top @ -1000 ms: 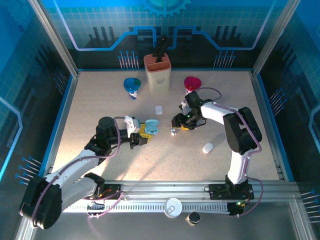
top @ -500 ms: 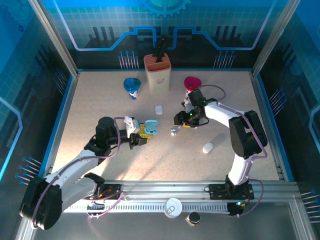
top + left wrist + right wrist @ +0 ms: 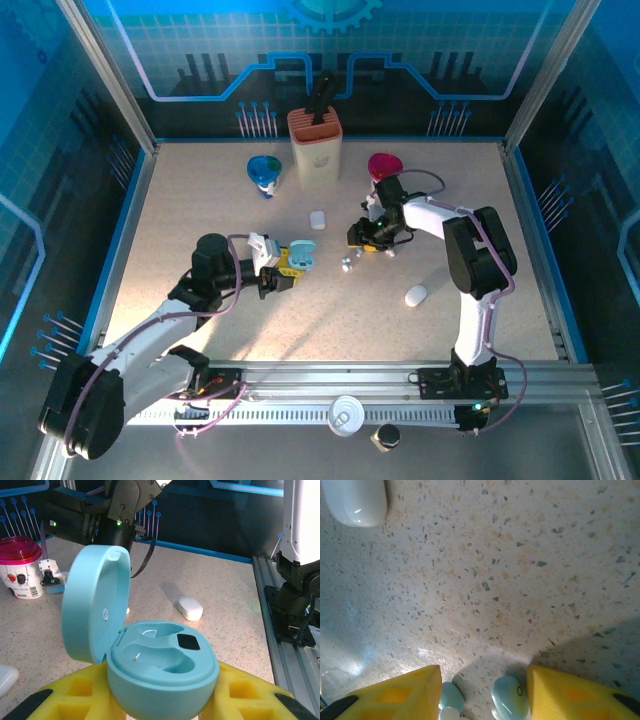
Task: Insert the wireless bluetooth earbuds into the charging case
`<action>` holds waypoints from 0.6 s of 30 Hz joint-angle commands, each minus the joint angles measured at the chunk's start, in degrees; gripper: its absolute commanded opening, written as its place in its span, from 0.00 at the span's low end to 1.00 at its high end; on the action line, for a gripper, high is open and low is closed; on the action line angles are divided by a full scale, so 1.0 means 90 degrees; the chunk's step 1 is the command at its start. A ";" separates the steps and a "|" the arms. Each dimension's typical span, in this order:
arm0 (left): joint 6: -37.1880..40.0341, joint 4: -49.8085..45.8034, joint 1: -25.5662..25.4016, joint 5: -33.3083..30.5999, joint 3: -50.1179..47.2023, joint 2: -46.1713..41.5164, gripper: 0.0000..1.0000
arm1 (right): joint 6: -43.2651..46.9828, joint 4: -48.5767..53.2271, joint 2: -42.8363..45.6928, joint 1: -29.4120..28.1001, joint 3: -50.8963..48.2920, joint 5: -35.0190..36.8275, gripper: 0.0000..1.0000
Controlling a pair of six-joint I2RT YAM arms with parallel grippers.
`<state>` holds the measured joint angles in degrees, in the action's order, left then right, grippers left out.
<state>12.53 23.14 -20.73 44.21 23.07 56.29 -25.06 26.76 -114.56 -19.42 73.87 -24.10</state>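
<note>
Right gripper (image 3: 484,675) has been narrowing over the last second, and that arm's elbow has swung in. Its jaws are still partly apart, straddling two pale bluish earbuds (image 3: 510,697) lying on the bench (image 3: 495,580). Nothing is clamped yet: one bud sits against the left finger, the other against the right, with a gap between them. I read this as the start of a pinch, so the first pickup isn't done.

Left gripper (image 3: 162,696) hasn't moved. It's closed on the base of the charging case (image 3: 162,662), lid up, both wells empty and ready to receive. From above, the earbuds (image 3: 346,262) lie just right of the case (image 3: 303,253).

Unclear:
- The wrist frame cuts the buds off at the bottom edge.
- A whitish blob under the left bud could be a third bud or a stem.
- The top view is too small to count the buds.
- White case (image 3: 355,500) is clipped at the corner.
</note>
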 commanded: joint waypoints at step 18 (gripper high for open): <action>0.0381 -0.0444 0.0077 0.0227 0.0178 -0.0132 0.33 | -0.0312 -0.0504 0.0144 0.0009 -0.0599 -0.0355 0.27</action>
<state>14.11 19.53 -20.67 44.80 23.09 55.88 -27.46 21.34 -113.27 -18.79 69.56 -24.77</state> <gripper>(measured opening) 0.336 0.281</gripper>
